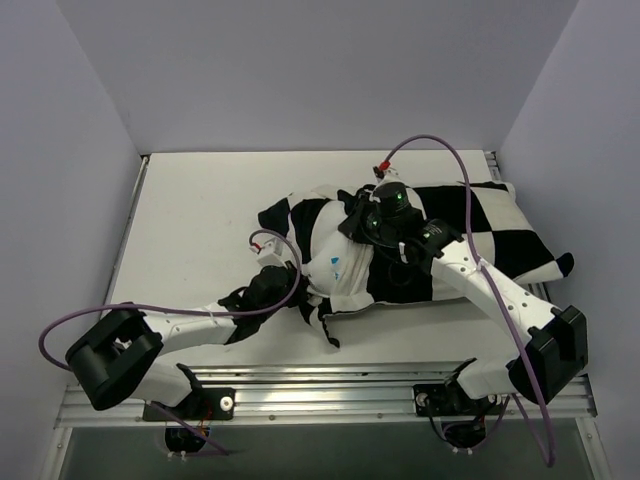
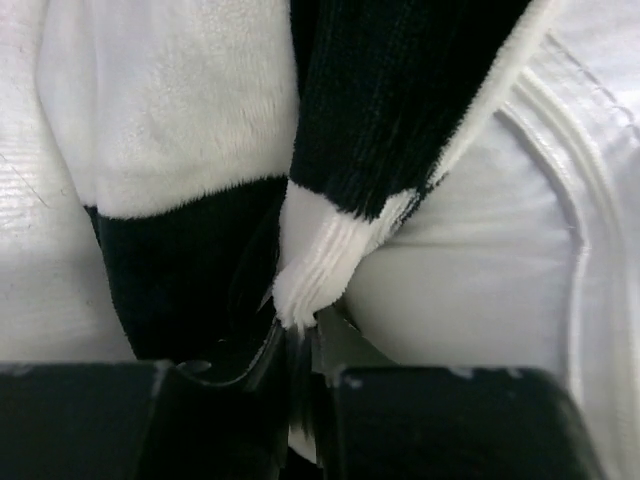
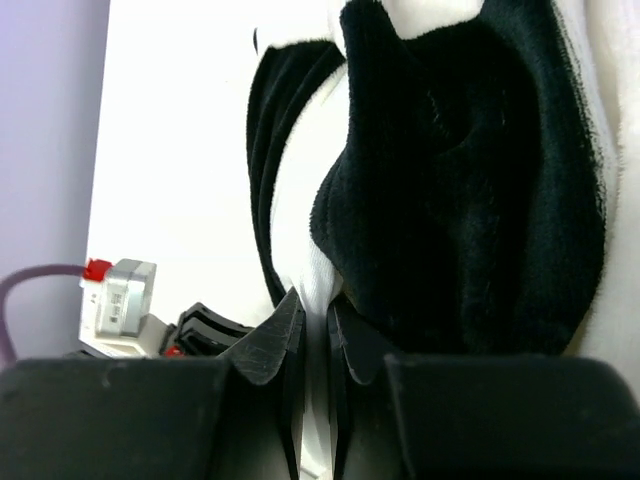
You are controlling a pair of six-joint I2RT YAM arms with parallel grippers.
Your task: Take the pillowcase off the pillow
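even, bright overhead light; the worktop [image 3: 180, 150] blows out white left of the right tool [image 3: 315, 310], whose near body blurs darkly.

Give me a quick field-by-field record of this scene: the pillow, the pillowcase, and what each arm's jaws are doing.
pillow: white, partly exposed left of centre, blue mark showing
pillowcase: black-and-white checkered, covering most of the pillow, bunched toward the left
left jaws: nearly together, pinching a white ribbed corner of the pillowcase
right jaws: shut on a white fold of the pillowcase
table: white, under everything
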